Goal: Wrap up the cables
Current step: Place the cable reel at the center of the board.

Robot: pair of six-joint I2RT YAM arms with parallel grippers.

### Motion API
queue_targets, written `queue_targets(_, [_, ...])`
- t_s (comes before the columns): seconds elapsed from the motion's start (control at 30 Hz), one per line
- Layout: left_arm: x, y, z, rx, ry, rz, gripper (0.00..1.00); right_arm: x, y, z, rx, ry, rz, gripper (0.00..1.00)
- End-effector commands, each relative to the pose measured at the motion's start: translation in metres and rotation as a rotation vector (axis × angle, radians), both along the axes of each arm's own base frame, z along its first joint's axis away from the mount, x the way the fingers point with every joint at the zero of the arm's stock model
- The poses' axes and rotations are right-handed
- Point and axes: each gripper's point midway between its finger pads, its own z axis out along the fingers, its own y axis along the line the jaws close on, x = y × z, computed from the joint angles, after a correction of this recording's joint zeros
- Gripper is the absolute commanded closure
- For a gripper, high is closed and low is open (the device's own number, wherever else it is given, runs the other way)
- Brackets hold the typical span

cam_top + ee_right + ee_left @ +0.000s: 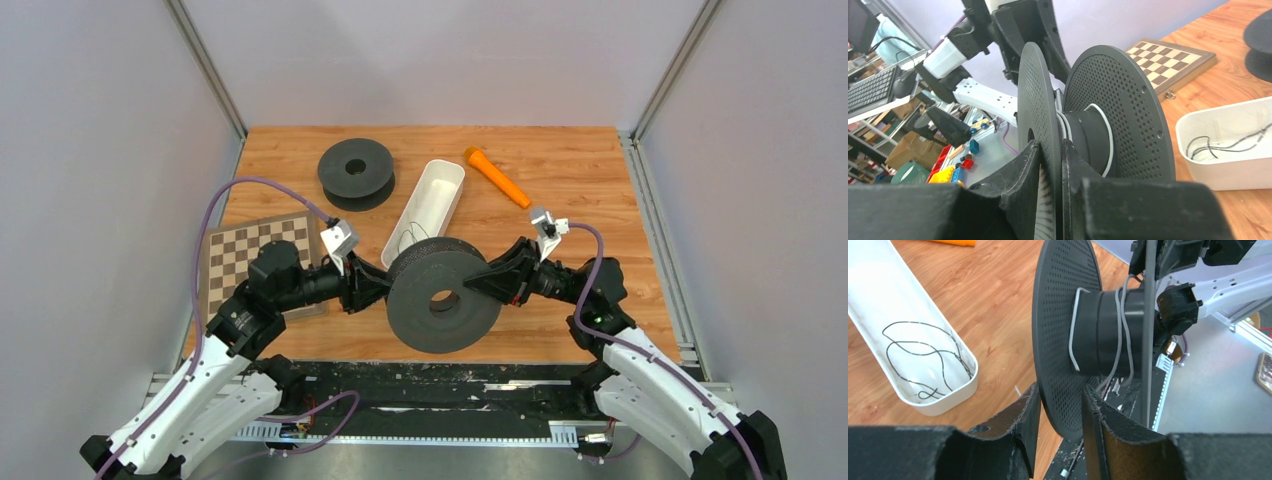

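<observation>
The left gripper [1060,392] straddles one flange of the spool [443,295], jaws parted, not pinching; the right gripper [1050,145] clamps the opposite flange; the whitish cable [1074,330] loops the hub; the dark cable [918,352] lies loose in the white tray [878,290] beyond, nearer the left arm.

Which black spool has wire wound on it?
The upright spool between left gripper and right gripper, whitish cable wound on it; the other spool lies flat.

Left pincer [1060,412] parted, right pincer [1051,165] clamped, both pointing toward each other
</observation>
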Motion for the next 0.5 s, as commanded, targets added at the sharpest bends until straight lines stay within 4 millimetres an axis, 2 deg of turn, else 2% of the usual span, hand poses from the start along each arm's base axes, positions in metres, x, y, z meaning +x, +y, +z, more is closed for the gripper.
queue_targets(0.0, [-0.009, 0.003, 0.016, -0.019, -0.073, -0.03, 0.58, 0.048, -0.021, 0.005, 0.049, 0.0, -0.232, 1.0])
queue_targets(0.47, [-0.013, 0.009, 0.014, 0.001, -0.103, -0.022, 0.54, 0.07, -0.048, -0.009, 0.02, 0.054, -0.326, 1.0])
